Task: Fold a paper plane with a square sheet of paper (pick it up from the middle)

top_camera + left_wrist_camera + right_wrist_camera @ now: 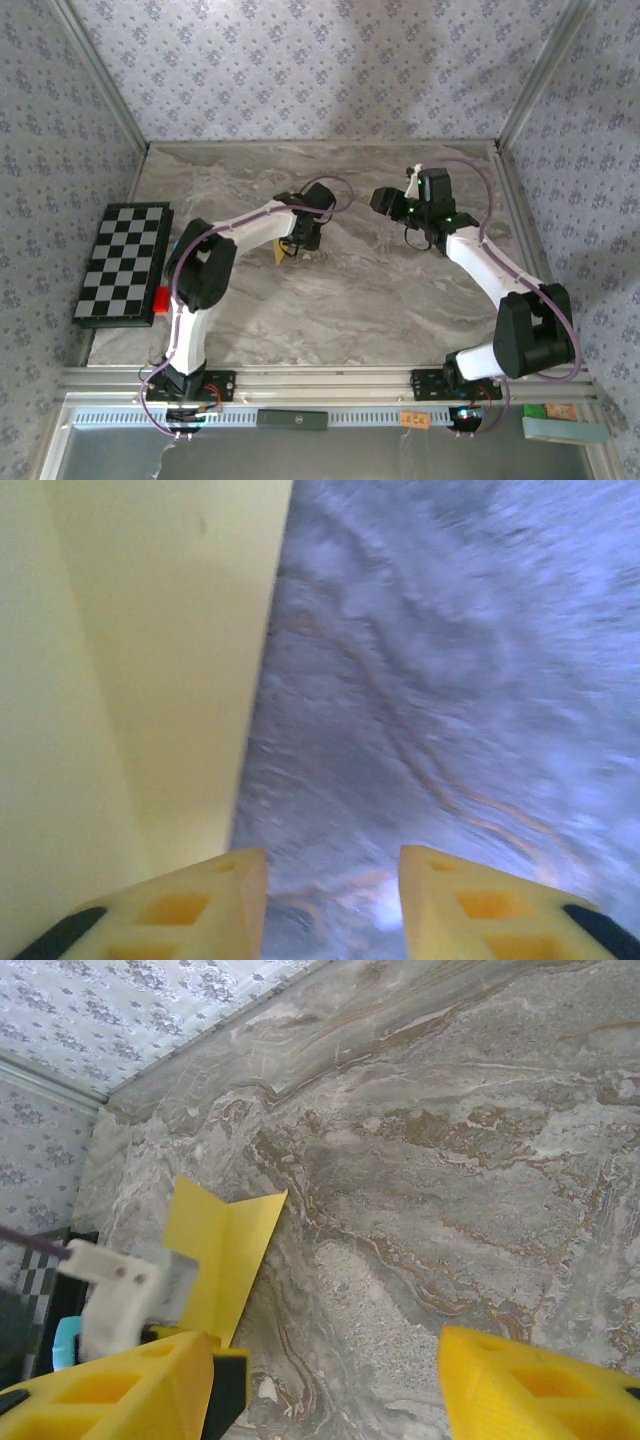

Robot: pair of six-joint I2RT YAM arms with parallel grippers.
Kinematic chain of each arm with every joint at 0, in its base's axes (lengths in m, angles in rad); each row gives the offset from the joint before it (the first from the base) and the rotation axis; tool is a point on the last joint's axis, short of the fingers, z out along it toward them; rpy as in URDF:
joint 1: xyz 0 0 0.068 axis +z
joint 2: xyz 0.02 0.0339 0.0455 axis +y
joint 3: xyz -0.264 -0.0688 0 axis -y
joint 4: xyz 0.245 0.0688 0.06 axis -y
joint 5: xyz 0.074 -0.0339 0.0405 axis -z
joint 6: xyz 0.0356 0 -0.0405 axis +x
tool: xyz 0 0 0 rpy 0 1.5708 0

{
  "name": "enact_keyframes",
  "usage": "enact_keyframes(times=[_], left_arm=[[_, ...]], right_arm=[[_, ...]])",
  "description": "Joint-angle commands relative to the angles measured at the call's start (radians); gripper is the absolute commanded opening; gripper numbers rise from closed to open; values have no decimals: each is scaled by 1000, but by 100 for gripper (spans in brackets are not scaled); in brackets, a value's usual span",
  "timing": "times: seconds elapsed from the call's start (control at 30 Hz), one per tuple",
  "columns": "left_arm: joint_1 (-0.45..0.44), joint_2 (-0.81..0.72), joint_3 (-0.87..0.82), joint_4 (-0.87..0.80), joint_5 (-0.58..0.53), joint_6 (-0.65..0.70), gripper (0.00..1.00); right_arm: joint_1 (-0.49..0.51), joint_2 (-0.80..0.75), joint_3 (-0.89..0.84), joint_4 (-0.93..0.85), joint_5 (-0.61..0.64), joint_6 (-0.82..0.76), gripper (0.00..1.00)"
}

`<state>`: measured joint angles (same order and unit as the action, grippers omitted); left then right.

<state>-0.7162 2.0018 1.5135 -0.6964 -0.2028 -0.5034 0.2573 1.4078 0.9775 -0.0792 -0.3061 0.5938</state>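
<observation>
At left claw (333,880): fingers apart, nothing in gap but bare marble worktop (450,680). Creased yellow sheet of paper (150,660) just left of it, long straight edge running forward. At right claw (330,1350): spread wide, empty, paper well to left; open worktop ahead. Checkered board (125,262) far left, by worktop edge.

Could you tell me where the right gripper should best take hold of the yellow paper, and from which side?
Probably the free flap right of the crease of the paper, coming in from the bare table side. The paper looks folded, with that flap's edge facing the open right gripper, while the left gripper crowds the other flap.
</observation>
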Motion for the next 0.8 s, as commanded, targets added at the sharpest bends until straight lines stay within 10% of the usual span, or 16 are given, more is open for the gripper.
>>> enact_keyframes(times=[0.0,0.4,0.77], left_arm=[[-19,-167,-91,135,196,-102,48],[200,-483,-436,351,398,-277,60],[218,-381,-489,485,457,-292,34]], right_arm=[[-9,12,-17,11,40,27,63],[150,231,79,32,-93,93,63],[270,408,153,91,-92,191,60]])
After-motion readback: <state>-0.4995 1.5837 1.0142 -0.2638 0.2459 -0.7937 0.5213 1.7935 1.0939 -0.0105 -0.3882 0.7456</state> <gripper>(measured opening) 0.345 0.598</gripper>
